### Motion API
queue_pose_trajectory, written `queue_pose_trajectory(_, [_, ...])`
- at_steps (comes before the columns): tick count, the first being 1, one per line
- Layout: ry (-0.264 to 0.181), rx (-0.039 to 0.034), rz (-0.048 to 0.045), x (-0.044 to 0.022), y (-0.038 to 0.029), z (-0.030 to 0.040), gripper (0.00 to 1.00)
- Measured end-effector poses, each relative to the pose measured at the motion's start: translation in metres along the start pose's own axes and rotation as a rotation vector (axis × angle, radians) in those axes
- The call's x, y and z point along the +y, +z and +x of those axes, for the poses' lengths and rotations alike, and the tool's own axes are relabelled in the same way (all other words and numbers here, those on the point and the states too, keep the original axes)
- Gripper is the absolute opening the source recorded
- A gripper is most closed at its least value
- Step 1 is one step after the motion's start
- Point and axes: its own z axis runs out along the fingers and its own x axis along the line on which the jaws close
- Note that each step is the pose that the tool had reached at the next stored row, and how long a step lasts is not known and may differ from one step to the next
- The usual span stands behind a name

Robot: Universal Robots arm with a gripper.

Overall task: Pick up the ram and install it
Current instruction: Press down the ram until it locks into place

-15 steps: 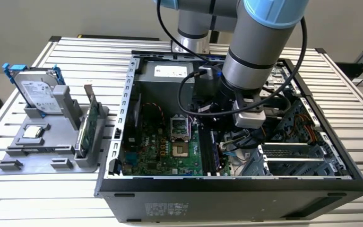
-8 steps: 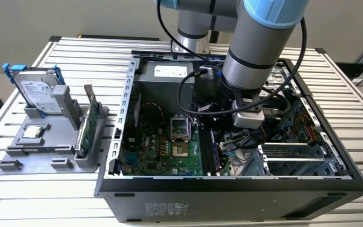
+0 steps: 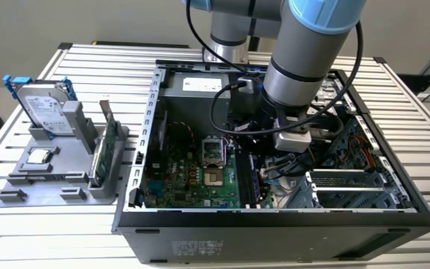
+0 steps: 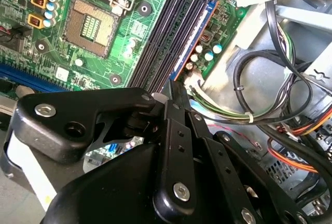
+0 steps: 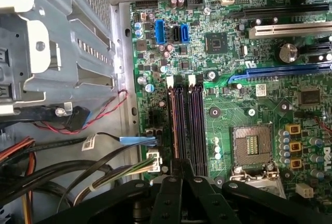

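On the exterior view's left, a gray holder carries a silver hard drive and an upright green card. Next comes the open computer case with its green motherboard lying flat inside. The ram, a thin blue stick, stands in a memory slot near the board's edge. The arm reaches down into the case. The gripper has its fingers pressed together, right over one end of the ram. Loose cables lie beside it.
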Motion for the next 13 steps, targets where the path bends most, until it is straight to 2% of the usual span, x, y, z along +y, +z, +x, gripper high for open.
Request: queue_pose_trajectory(13, [0.052,-0.0021,0.0022,0.0000,0.0000,0.0000,0.00])
